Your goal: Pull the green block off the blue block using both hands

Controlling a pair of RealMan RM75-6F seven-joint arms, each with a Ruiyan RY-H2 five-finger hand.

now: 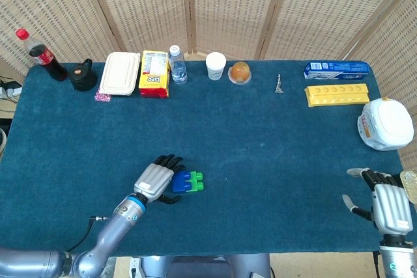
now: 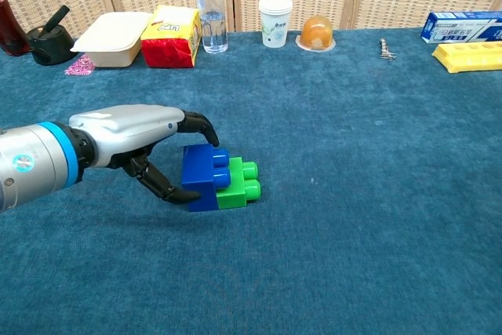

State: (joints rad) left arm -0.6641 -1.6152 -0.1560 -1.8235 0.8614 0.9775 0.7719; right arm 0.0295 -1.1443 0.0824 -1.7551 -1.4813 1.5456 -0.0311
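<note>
The blue block [image 2: 199, 180] and the green block [image 2: 245, 183] lie joined on the blue cloth, green to the right; in the head view, blue block [image 1: 180, 182], green block [image 1: 196, 181]. My left hand [image 2: 132, 137] reaches in from the left and holds the blue block, its fingers over the far top edge and its thumb against the near face. The head view shows the same left hand [image 1: 154, 180] pressed to the block's left side. My right hand [image 1: 386, 204] hovers far off at the table's right front corner, fingers apart, holding nothing. The chest view does not show it.
Along the back edge stand a cola bottle [image 1: 40, 55], a white box [image 1: 120, 73], a yellow packet [image 1: 154, 73], a water bottle [image 1: 177, 64], a cup [image 1: 215, 66] and an orange item [image 1: 240, 72]. A yellow tray [image 1: 337, 94] and white container [image 1: 386, 124] lie at the right.
</note>
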